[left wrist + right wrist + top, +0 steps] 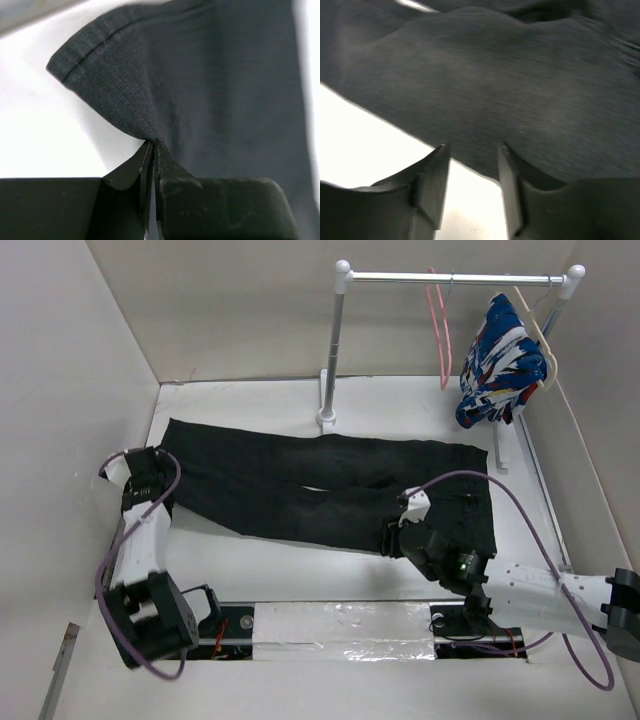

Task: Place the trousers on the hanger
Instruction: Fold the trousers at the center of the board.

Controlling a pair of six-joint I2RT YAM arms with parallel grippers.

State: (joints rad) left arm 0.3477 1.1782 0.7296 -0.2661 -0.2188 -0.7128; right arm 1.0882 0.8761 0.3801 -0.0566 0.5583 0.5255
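The black trousers (320, 485) lie spread flat across the table, leg ends at the left, waist at the right. My left gripper (158, 462) is shut on the near leg hem; the left wrist view shows its tips (152, 145) pinching a fold of the trousers (200, 90). My right gripper (393, 538) is open at the near edge of the waist end; in the right wrist view the gripper (472, 147) has its fingertips above the edge of the trousers (495, 90). The pink hanger (438, 325) hangs from the rail at the back.
A white clothes rack (335, 350) with a metal rail stands at the back. A cream hanger with a blue, white and red patterned garment (500, 360) hangs at its right end. White walls enclose the table on the left, back and right.
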